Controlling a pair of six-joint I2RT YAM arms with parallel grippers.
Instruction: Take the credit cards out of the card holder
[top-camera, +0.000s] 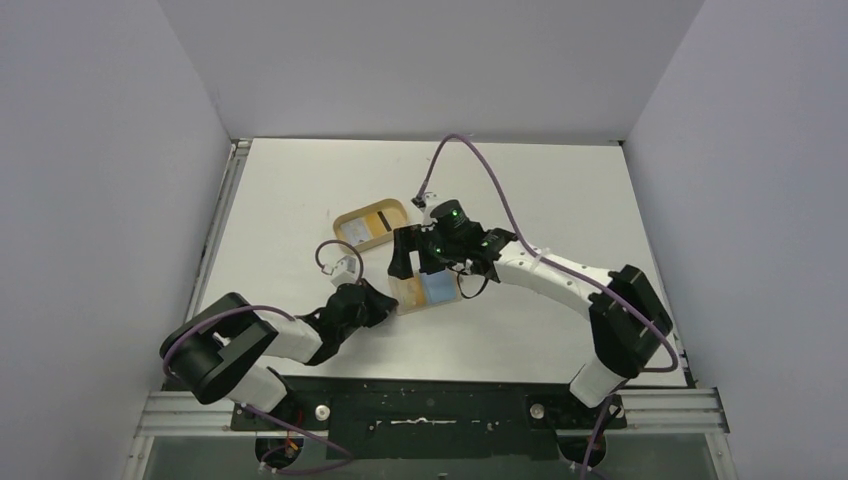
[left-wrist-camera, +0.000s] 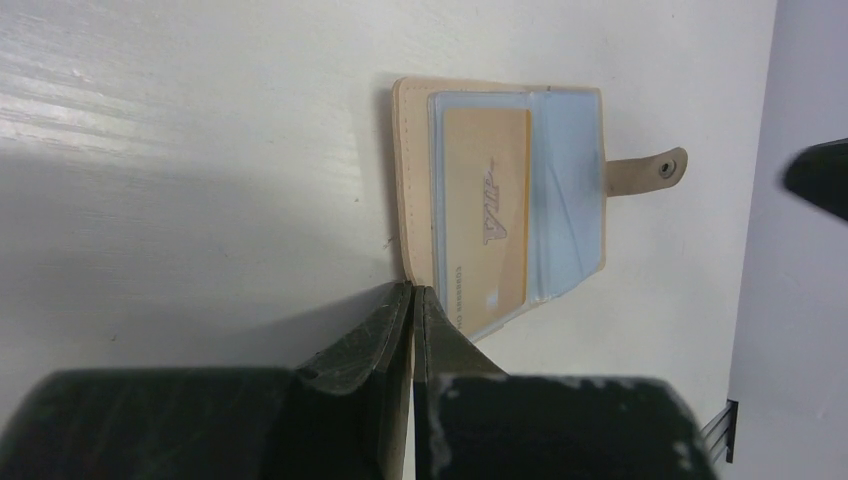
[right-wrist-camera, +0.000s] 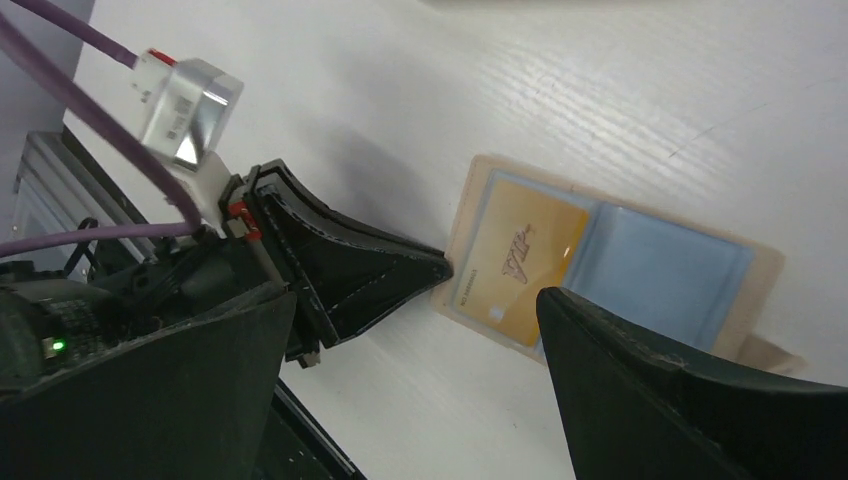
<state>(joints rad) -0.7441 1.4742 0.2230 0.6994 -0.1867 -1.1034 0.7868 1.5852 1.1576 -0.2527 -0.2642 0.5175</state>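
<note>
Two cards show in the small tan leather-like bifold card holder, which lies opened flat on the white table between the arms. A gold card sits under the clear sleeve of its left page and a light blue card in the right page. The left gripper has its fingers pressed together, tips at the holder's left edge near the gold card's corner, seemingly pinning it. The right gripper hangs just above the holder with its fingers spread wide, holding nothing.

Each card's long axis runs along the spine, away from the arm bases. The gold card's near end appears to lie inside its sleeve. The free right gripper is best placed, and a pull would likely go along that axis.
</note>
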